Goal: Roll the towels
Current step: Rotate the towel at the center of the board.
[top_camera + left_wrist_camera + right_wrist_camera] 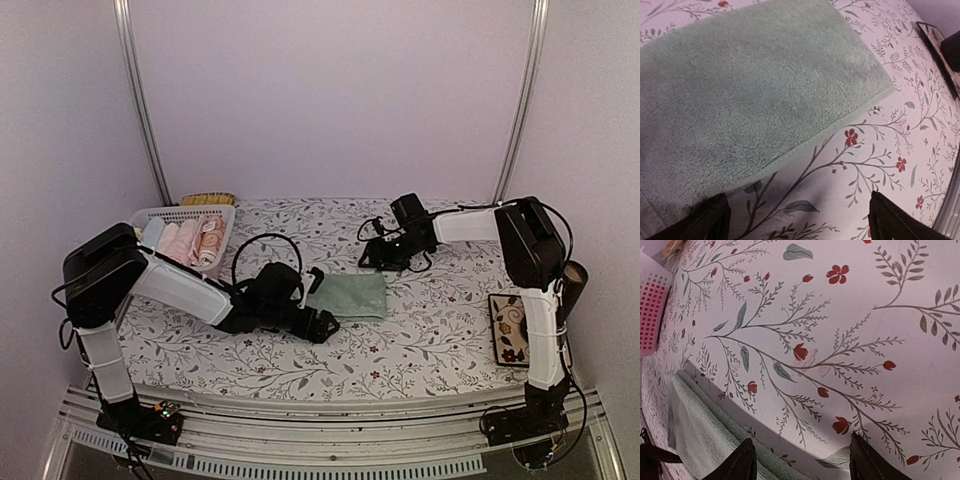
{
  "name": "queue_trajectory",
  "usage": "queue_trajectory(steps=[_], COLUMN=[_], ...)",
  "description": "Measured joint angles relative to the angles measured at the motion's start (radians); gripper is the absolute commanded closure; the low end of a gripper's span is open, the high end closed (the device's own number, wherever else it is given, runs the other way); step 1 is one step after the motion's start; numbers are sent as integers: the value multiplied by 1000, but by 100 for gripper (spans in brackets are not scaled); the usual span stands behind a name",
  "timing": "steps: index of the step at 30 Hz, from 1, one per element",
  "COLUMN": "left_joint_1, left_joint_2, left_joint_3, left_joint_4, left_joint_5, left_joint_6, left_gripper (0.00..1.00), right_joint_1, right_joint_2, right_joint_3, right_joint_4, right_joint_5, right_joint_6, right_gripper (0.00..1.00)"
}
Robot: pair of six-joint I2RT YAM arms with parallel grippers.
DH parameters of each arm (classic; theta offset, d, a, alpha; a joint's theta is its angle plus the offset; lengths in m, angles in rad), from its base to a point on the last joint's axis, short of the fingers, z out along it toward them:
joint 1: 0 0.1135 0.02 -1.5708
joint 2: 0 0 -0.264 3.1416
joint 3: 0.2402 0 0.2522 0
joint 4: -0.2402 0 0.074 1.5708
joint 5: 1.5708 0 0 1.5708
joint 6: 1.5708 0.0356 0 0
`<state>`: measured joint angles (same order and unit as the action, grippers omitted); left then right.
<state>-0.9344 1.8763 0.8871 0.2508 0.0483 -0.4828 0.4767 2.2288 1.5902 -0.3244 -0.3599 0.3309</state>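
1 roll left: green towel lies flat right of the basket (orange towel looks rolled inside), left gripper spread wide at its basket-side end, likely to start rolling, right gripper also spread, farther from the basket.

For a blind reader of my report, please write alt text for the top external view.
A pale green towel lies flat mid-table on a floral cloth, the left gripper open at its left edge and the right gripper open just behind it. A white basket with rolled pink cloths stands at far left.
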Motion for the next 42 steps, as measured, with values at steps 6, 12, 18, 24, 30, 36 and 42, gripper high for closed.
queue_trajectory(steps=[6, 12, 18, 24, 30, 36, 42], left_joint_1=[72, 133, 199, 233, 233, 212, 188], left_joint_2=[19, 122, 203, 181, 22, -263, -488], left_joint_3=[6, 122, 233, 203, 97, 68, 41], left_joint_4=[27, 48, 42, 41, 6, -32, 4], left_joint_5=[-23, -27, -23, -39, -107, -253, -330], left_joint_6=[20, 54, 85, 97, 120, 194, 287], left_gripper=[3, 3, 3, 3, 3, 3, 3], right_joint_1=[-1, 4, 60, 146, 145, 143, 143], right_joint_2=[-53, -183, -277, -381, -588, -745, -830], right_joint_3=[-106, -318, -460, -577, -667, -661, -665], right_joint_4=[40, 106, 153, 184, 137, 85, 99], right_joint_5=[-70, -122, -140, -78, 107, 288, 433], right_joint_6=[-7, 6, 28, 60, 64, 7, -41], right_gripper=[36, 37, 36, 34, 29, 7, 1])
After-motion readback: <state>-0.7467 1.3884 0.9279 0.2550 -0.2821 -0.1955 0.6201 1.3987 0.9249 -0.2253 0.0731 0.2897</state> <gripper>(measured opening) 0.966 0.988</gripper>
